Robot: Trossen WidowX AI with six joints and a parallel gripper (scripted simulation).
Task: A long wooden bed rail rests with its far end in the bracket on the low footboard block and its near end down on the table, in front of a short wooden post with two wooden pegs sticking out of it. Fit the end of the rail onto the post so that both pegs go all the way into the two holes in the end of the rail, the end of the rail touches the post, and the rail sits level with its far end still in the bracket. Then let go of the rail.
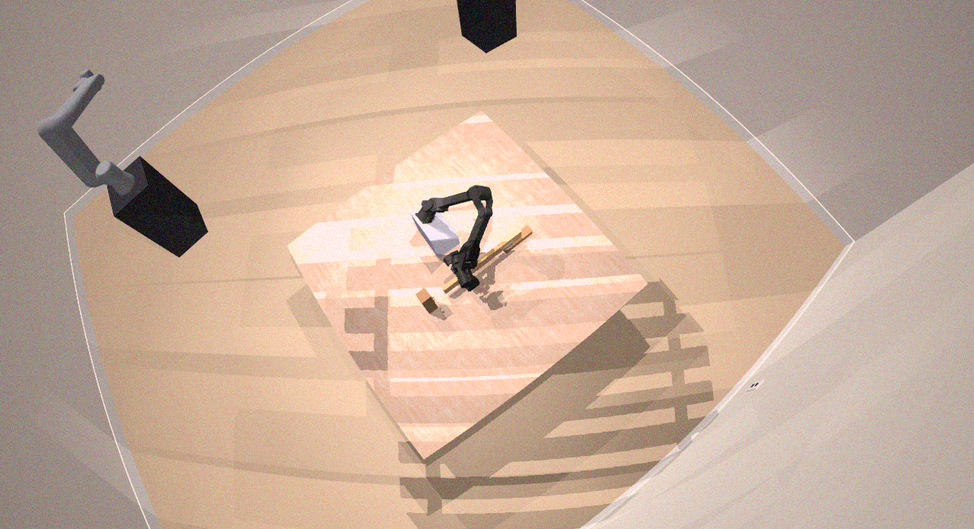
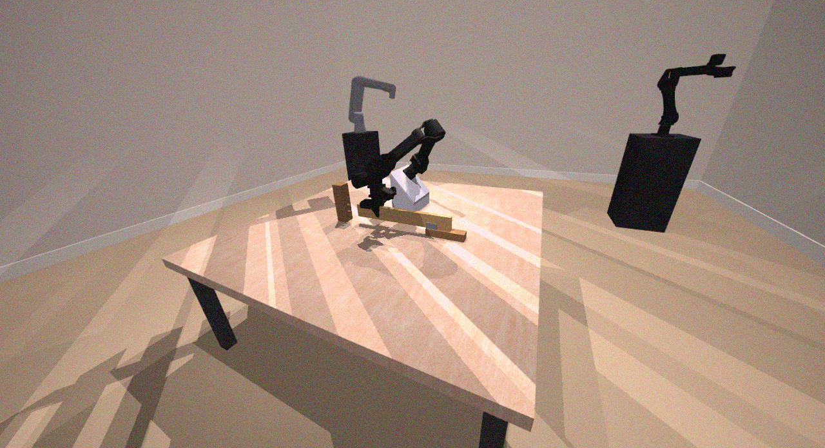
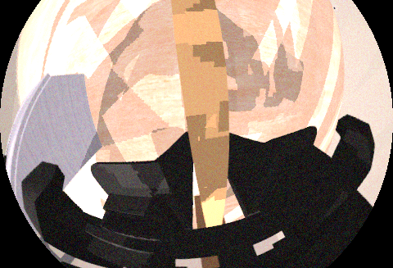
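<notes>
The bed rail (image 1: 495,253) (image 2: 407,216) (image 3: 202,75) is raised at its near end, with its shadow on the table below, and looks about level. Its far end sits at the grey bracket (image 2: 431,226) on the footboard block (image 1: 526,231) (image 2: 452,234); seating depth is unclear. My gripper (image 1: 464,274) (image 2: 374,210) (image 3: 200,134) is shut on the rail near its near end, one finger on each side. The post (image 1: 428,301) (image 2: 341,203) stands upright beyond that end, with a small gap between them. Small pegs (image 2: 348,205) show on its rail-facing side. The rail's end holes are hidden.
My arm's pale wedge-shaped base (image 1: 435,233) (image 2: 408,194) (image 3: 57,116) stands on the table (image 1: 476,348) (image 2: 346,283) beside the rail. A grey arm on a black pedestal (image 1: 160,209) (image 2: 361,151) and another black pedestal (image 1: 486,14) (image 2: 651,180) stand off the table.
</notes>
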